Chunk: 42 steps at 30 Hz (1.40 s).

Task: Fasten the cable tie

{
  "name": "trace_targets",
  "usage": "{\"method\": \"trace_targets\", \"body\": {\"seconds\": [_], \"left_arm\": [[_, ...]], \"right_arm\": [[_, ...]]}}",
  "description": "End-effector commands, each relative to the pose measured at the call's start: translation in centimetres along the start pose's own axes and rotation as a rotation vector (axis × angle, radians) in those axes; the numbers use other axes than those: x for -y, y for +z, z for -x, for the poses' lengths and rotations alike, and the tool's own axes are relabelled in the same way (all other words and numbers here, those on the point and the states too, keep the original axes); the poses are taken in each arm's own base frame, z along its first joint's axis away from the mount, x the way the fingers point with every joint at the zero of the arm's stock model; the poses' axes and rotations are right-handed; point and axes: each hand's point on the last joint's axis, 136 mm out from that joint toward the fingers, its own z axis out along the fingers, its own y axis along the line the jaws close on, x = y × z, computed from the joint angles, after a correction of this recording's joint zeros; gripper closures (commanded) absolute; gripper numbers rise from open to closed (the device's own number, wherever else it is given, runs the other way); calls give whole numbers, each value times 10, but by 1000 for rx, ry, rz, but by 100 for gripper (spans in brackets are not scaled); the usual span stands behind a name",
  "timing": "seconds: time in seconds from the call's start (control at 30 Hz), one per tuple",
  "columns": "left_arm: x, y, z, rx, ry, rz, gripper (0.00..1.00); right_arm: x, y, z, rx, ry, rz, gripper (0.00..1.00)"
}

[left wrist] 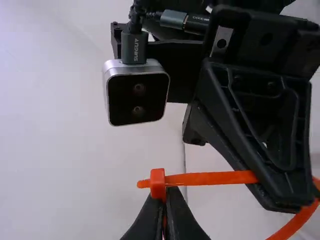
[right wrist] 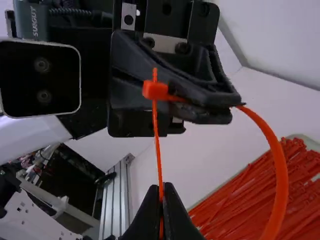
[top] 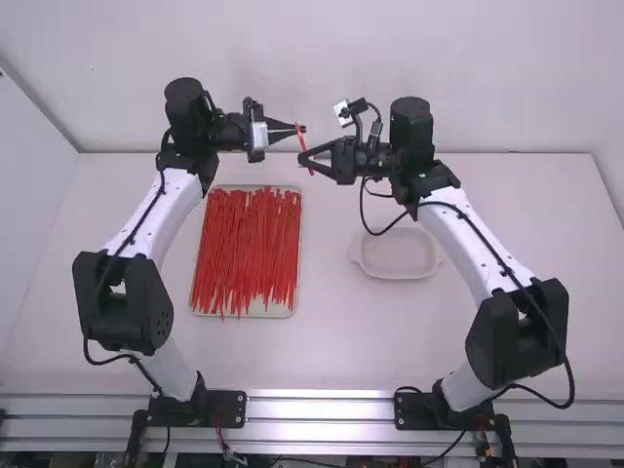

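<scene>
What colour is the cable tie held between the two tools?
Orange-red; the cable tie shows best in the right wrist view.

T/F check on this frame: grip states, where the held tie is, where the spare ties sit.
1. The left gripper and the right gripper are both shut on one cable tie. True.
2. The held tie rests on the table. False: it is held up in the air, above the table.
3. The left gripper grips the tie at its head. True.
4. The spare ties lie in the white dish. False: they lie on the tray beside it.
</scene>
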Motion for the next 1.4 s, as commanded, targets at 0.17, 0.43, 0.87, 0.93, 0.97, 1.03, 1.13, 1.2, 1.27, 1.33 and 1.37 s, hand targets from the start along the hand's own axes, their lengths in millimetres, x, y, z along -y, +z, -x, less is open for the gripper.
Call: {"method": "trace_targets", "body": {"seconds": [0.17,0.43,0.87,0.93,0.97,1.03,1.13,1.2,1.27,1.33,1.37], "left_arm": [[4,6,13,51,31,-49,98],[6,11,15,59,26,-58,98],[13,18,15,67,-12,-77,98],[14,20,16,70,-20,-80,98],[15,22,17,74,-20,-84,98],[18,26,19,82,-21,-93,98],[20,31,21,90,-15,-100,98],[18,29,21,88,-9,-96,98],[18,28,20,85,-10,-94,98],[17,26,19,82,-12,-91,98],[16,25,19,81,-14,-90,98]], "right_arm": [[-5,-1,9,29,-26,-5,100],[-8,-2,17,52,-28,0,100],[-8,-14,37,119,-73,-2,100],[-7,-18,40,129,-80,-6,100],[-8,-18,42,134,-91,-4,100],[-6,-19,45,147,-82,-18,100],[-6,-19,47,155,-90,-18,100],[-9,-19,46,149,-94,-7,100],[-11,-16,44,140,-91,1,100],[-14,-18,40,119,-97,28,100],[-14,-20,40,114,-98,36,100]]}}
